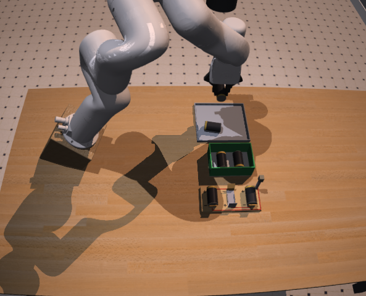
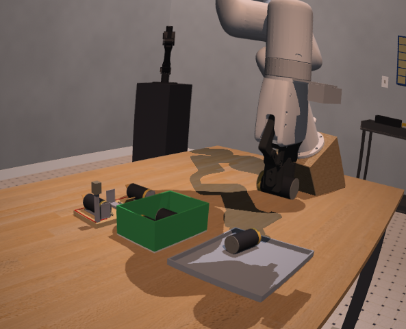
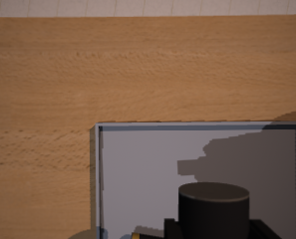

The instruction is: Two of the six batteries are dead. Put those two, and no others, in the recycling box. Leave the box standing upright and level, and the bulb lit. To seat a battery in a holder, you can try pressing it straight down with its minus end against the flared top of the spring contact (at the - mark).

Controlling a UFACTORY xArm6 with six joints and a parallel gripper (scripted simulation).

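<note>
My gripper (image 1: 221, 92) (image 2: 278, 182) (image 3: 213, 226) is shut on a black battery (image 1: 221, 97) (image 2: 292, 188) (image 3: 213, 211), held sideways above the table, behind the tray in the top view. Another battery (image 1: 212, 126) (image 2: 243, 240) lies in the grey tray (image 1: 223, 140) (image 2: 213, 279). Two batteries (image 1: 221, 158) (image 1: 237, 158) lie in the upright green box (image 1: 231, 172) (image 2: 135, 226). The circuit board (image 1: 205, 208) has a battery at its left (image 1: 212, 195) and at its right (image 1: 251, 195), with pale metal pieces (image 1: 231, 198) between. The block on the post (image 1: 261, 178) (image 2: 96, 187) looks dull; whether a bulb is lit is unclear.
The tray, green box and circuit board stand close together in a row on the wooden table (image 1: 144, 238) (image 2: 47, 269). The post rises at the board's right corner in the top view. The robot's base (image 1: 81, 137) stands at the table's left.
</note>
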